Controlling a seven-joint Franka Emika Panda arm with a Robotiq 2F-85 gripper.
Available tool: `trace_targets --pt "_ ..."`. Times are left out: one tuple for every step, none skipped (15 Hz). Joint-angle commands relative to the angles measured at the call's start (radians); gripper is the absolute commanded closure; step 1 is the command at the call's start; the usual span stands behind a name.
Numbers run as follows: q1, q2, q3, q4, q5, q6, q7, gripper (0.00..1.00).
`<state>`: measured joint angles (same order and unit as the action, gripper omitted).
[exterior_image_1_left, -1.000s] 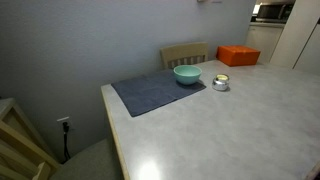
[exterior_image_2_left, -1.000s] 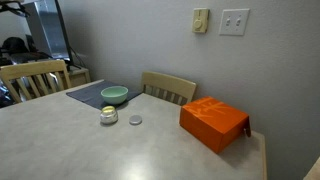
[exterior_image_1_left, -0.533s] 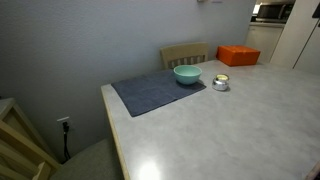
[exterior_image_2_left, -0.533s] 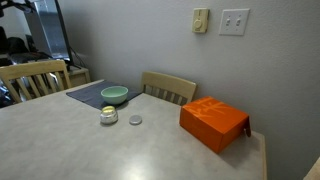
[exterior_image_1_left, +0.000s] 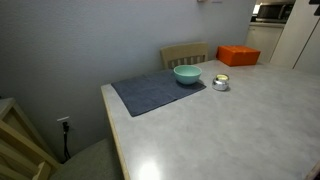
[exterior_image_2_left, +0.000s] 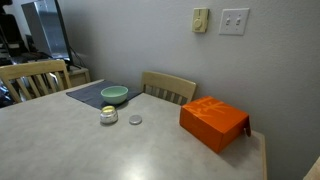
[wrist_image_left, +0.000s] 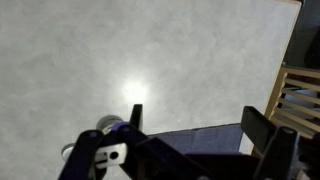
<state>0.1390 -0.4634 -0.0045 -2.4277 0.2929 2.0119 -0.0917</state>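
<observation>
Wrist view: your hand (wrist_image_left: 190, 135) hangs with fingers apart, gripping nothing, over the grey bench (wrist_image_left: 150, 50), a wooden chair (wrist_image_left: 300, 100) beside its edge.

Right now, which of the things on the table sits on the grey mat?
The teal bowl alone stands on the grey mat; the small glass jar, the round lid and the orange box rest on the bare tabletop.

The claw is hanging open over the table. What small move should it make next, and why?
Probably ease the gripper toward the small jar beside the bowl: its jaws stand open and empty, and the wrist view shows mostly bare table beneath, so nothing is within its grasp yet.
</observation>
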Motion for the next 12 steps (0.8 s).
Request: trace_targets --pt "-0.018 0.015 0.018 -0.013 -0.004 0.109 -0.009 0.0" --pt "-0.013 0.022 0.018 -0.018 -0.008 0.153 -0.03 0.0" --pt "-0.009 0.036 0.019 -0.022 -0.029 0.2 -0.065 0.0" --pt "-0.007 0.056 0.016 -0.017 -0.047 0.218 -0.089 0.0" --pt "0.0 0.086 -0.003 -0.006 -0.033 0.231 -0.12 0.0" --pt "0.0 0.103 -0.005 -0.001 -0.036 0.246 -0.132 0.0" --pt "0.0 0.138 -0.014 0.01 -0.02 0.269 -0.15 0.0" --pt "-0.004 0.166 -0.019 0.017 -0.017 0.293 -0.155 0.0" --pt "-0.01 0.203 -0.033 0.037 -0.006 0.298 -0.159 0.0" --pt "-0.007 0.123 -0.007 -0.005 -0.024 0.273 -0.118 0.0" --pt "-0.009 0.143 -0.01 -0.001 -0.024 0.278 -0.119 0.0" --pt "-0.009 0.148 -0.009 0.0 -0.024 0.278 -0.119 0.0"
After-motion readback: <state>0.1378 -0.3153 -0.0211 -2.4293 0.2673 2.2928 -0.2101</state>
